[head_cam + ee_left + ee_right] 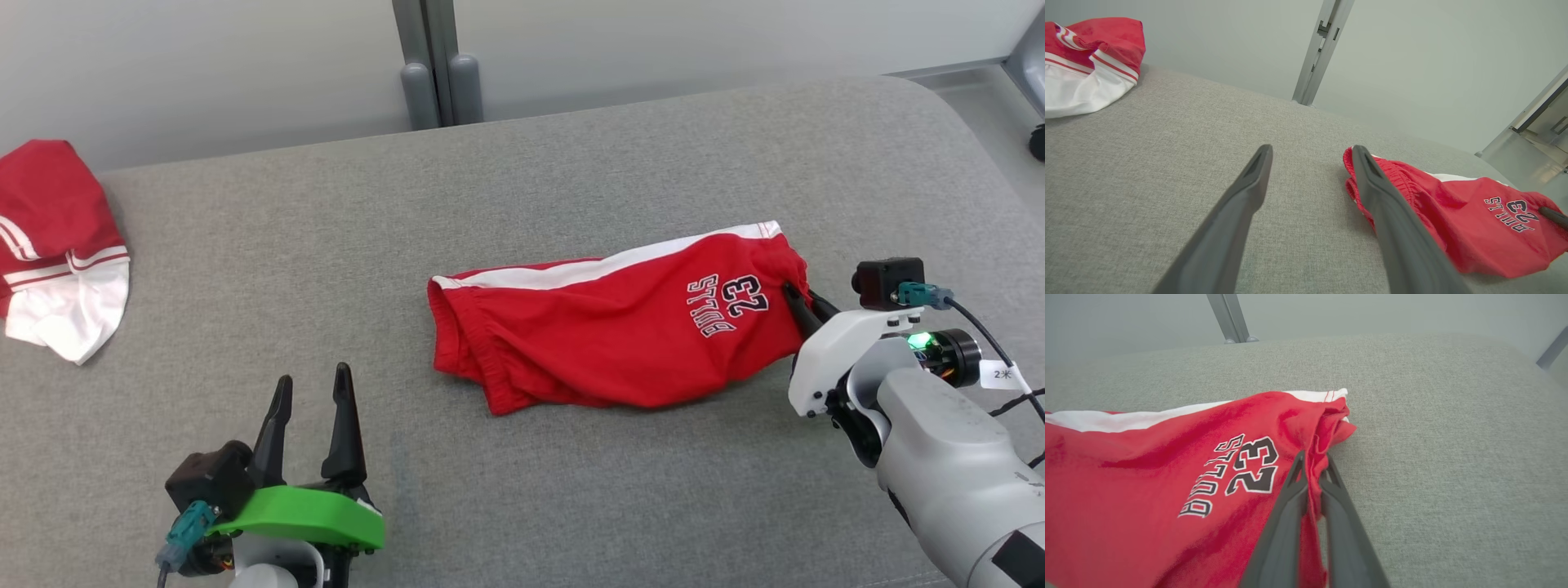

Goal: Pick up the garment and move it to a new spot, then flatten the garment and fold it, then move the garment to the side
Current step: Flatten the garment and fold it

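The garment (pixel 620 327), red shorts with a white side stripe and "BULLS 23" print, lies folded on the grey cushion (pixel 522 163). My right gripper (pixel 796 298) is shut on its right hem; in the right wrist view the red cloth (pixel 1208 457) is pinched between the two dark fingers (pixel 1286 506) of the right gripper (pixel 1312 461). My left gripper (pixel 314 384) stands open at the lower left, apart from the shorts. In the left wrist view the left gripper (pixel 1312 151) holds nothing, and the waistband end of the garment (pixel 1453 220) lies just beyond its right finger (pixel 1384 204).
A second red and white garment (pixel 57 245) lies at the cushion's far left edge, also seen in the left wrist view as a red and white heap (pixel 1090 61). A grey post (pixel 437 65) stands behind the cushion against a pale wall.
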You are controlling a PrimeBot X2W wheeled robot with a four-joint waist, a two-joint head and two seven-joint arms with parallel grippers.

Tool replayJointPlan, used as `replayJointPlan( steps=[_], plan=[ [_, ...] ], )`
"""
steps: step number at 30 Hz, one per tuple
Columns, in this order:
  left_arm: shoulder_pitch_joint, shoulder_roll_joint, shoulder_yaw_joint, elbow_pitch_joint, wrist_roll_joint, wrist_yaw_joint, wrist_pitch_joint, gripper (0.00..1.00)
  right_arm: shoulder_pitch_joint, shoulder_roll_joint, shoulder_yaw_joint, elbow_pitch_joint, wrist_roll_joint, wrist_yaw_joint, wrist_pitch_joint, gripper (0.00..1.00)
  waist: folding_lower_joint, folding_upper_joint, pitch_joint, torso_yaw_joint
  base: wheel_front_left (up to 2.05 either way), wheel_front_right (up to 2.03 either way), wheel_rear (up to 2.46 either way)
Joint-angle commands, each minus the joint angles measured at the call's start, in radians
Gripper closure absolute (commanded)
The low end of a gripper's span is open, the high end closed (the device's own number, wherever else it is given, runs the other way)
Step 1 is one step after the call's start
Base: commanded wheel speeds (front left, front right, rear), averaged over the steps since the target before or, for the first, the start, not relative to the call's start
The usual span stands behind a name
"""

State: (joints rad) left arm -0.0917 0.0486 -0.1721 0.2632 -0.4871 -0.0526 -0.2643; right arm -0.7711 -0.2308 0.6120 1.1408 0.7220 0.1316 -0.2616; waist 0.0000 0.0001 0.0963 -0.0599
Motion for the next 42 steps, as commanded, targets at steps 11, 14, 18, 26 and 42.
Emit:
replayJointPlan(
  steps=[11, 14, 18, 26, 42],
  plan=[
    [0.013, 0.004, -0.025, -0.006, -0.027, 0.017, 0.000, 0.00, -0.055, 0.114, -0.043, -0.038, -0.167, -0.002, -0.005, 1.00, 0.0000, -0.0001, 0.007, 0.074, 0.00, 0.00, 0.00],
    [0.004, 0.004, -0.034, -0.009, -0.031, 0.016, 0.000, 0.00, -0.079, 0.152, -0.018, -0.057, -0.190, -0.002, 0.010, 1.00, 0.0000, -0.0001, 0.010, 0.088, 0.00, 0.00, 0.00],
    [-0.011, 0.003, -0.046, -0.013, -0.035, 0.018, 0.000, 0.00, -0.090, 0.176, 0.032, -0.100, -0.194, -0.002, 0.043, 1.00, 0.0000, -0.0001, 0.018, 0.111, 0.00, 0.00, 0.00],
    [-0.027, 0.003, -0.065, -0.011, -0.046, 0.021, 0.000, 0.00, -0.054, 0.177, 0.180, -0.250, -0.123, -0.002, 0.132, 1.00, 0.0000, -0.0001, 0.028, 0.161, 0.00, 0.00, 0.00],
    [-0.011, 0.003, -0.074, -0.006, -0.056, 0.023, 0.000, 0.00, -0.029, 0.179, 0.265, -0.278, -0.080, -0.002, 0.124, 0.00, 0.0000, -0.0001, 0.020, 0.170, 0.00, 0.00, 0.00]
  ],
)
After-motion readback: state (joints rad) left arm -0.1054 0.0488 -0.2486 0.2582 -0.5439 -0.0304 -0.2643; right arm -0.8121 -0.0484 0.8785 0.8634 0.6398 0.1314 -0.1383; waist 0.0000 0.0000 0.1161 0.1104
